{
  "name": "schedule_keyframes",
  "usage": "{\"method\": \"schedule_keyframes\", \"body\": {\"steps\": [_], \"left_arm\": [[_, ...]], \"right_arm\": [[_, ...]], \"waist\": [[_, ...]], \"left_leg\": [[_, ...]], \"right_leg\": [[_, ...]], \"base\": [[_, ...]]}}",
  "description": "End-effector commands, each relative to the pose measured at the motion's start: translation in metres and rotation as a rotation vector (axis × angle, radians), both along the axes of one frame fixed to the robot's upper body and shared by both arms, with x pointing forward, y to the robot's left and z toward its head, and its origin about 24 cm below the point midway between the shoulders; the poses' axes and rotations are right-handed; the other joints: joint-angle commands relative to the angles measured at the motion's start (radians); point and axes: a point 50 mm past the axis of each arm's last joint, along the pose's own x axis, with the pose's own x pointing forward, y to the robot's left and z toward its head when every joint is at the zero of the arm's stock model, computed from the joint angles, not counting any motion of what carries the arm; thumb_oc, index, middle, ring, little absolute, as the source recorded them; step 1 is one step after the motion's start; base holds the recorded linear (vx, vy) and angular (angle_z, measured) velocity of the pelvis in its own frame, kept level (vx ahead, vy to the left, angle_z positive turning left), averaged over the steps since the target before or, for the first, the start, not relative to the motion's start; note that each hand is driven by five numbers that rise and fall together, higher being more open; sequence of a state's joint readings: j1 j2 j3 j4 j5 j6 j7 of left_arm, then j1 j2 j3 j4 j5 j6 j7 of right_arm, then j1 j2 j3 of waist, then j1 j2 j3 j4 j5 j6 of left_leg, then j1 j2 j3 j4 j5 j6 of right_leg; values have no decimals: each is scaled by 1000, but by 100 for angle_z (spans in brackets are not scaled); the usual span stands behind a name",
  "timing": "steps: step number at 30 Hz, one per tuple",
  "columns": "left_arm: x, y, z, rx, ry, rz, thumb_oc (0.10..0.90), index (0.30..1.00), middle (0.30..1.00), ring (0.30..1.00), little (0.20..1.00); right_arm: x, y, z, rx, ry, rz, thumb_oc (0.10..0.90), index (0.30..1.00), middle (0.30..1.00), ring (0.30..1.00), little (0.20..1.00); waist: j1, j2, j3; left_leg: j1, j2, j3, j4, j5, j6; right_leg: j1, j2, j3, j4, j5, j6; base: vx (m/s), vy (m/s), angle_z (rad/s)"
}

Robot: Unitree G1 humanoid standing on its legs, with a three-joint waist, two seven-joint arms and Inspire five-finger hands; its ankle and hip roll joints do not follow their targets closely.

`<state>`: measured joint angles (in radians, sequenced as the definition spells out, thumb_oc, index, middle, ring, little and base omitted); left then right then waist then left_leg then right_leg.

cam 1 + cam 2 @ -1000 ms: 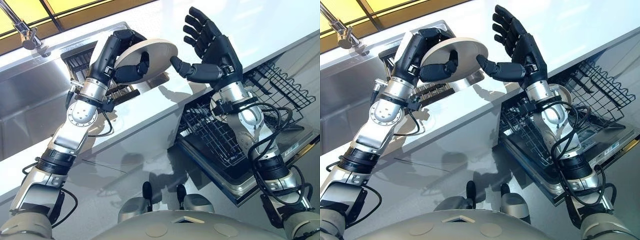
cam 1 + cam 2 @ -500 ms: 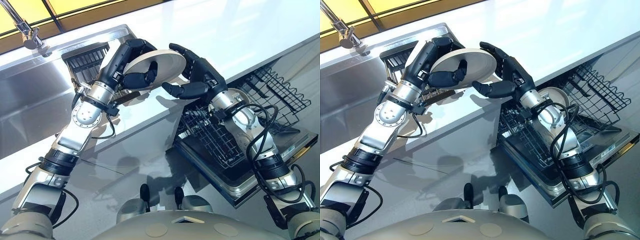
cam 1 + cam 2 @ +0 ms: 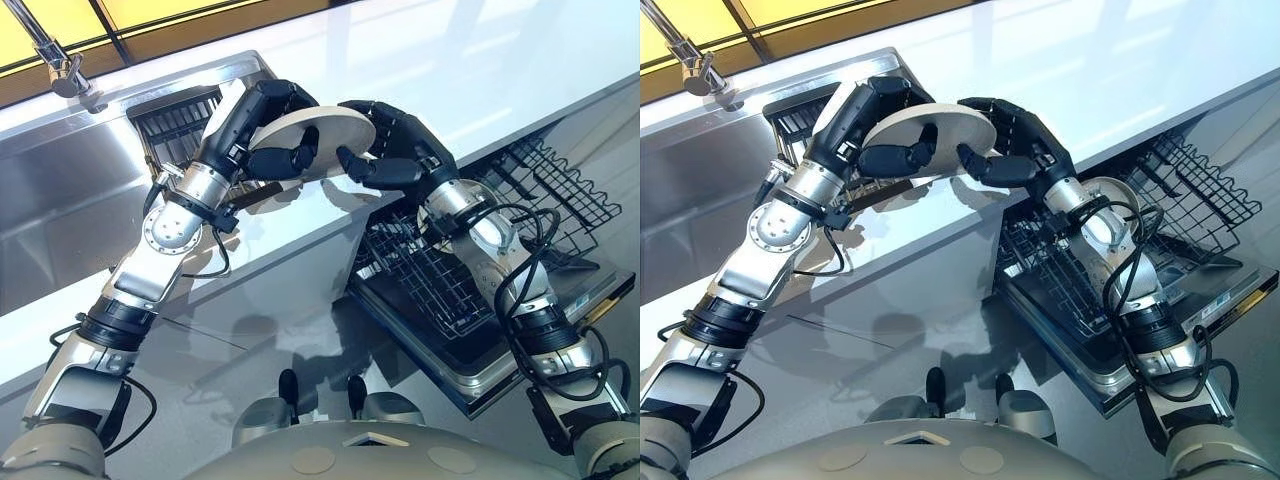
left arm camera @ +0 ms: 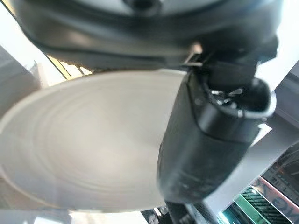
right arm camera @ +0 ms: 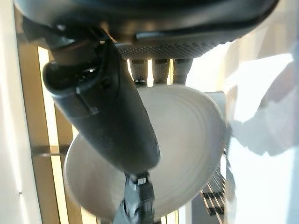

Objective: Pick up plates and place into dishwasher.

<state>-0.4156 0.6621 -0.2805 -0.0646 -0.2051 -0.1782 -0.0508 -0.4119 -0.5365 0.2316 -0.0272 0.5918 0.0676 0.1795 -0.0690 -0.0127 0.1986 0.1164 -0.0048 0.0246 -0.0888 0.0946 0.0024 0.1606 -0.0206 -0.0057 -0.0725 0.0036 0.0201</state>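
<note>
A round plate (image 3: 322, 130) hangs in the air above the front edge of the white desk (image 3: 470, 60), held by the left hand alone: the left hand (image 3: 245, 118) curls its fingers over the rim nearest the sink while its thumb lies across the underside, and the right hand (image 3: 408, 150) closes on the opposite rim, its fingers (image 5: 159, 70) hooked behind the plate and its thumb still closing toward the near face. The plate is tilted, its underside turned toward the camera on the head. It is pale cream and matte, a shallow disc with faint concentric rings across its face – seen close in both wrist views – and a plain, smooth edge. The desk is glossy and bright with reflected light. To the robot's left a brushed stainless-steel sink (image 3: 60, 190) is set into it, with a chrome tap (image 3: 62, 68) at the back and a dark slatted drainer (image 3: 175, 112) just behind the left hand. Below the right forearm the dishwasher's black wire rack (image 3: 430, 280) is pulled out over the open door (image 3: 470, 365) – a second plate (image 3: 1112, 195), also pale and round, stands in it.
</note>
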Motion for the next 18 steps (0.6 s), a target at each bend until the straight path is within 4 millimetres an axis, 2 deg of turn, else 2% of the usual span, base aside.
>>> {"method": "schedule_keyframes", "body": {"steps": [1,5,10,14,18], "left_arm": [[7,-19,8,-44,-13,-77,100,300,300,300,200],[7,-20,-8,-55,86,-129,100,300,300,300,200],[3,-38,-27,-63,241,-315,100,300,300,300,200],[5,-41,-31,-52,268,-329,100,300,300,300,200],[8,-34,-28,-69,243,-275,100,300,300,300,200]], "right_arm": [[-17,38,43,94,-229,246,100,300,300,300,200],[-17,37,44,93,-218,255,100,300,300,300,200],[-15,39,40,90,-192,267,100,300,300,300,200],[-13,40,36,106,-154,288,100,300,300,300,200],[-12,38,32,84,-118,294,100,300,300,300,200]], "waist": [[-8,9,-120],[-10,11,-120],[-17,16,-120],[-24,19,-119],[-27,16,-118]], "left_leg": [[26,-8,35,17,-111,22],[25,-5,40,20,-111,22],[27,0,44,25,-113,21],[30,1,47,26,-114,21],[29,4,49,30,-114,21]], "right_leg": [[-66,38,-15,76,-29,35],[-67,41,-13,75,-30,32],[-63,43,-8,72,-29,31],[-62,45,-5,75,-31,29],[-62,46,-8,80,-35,28]], "base": [[8,-35,-5],[9,-28,-11],[13,-19,-7],[7,-4,-2],[-1,0,-1]]}}
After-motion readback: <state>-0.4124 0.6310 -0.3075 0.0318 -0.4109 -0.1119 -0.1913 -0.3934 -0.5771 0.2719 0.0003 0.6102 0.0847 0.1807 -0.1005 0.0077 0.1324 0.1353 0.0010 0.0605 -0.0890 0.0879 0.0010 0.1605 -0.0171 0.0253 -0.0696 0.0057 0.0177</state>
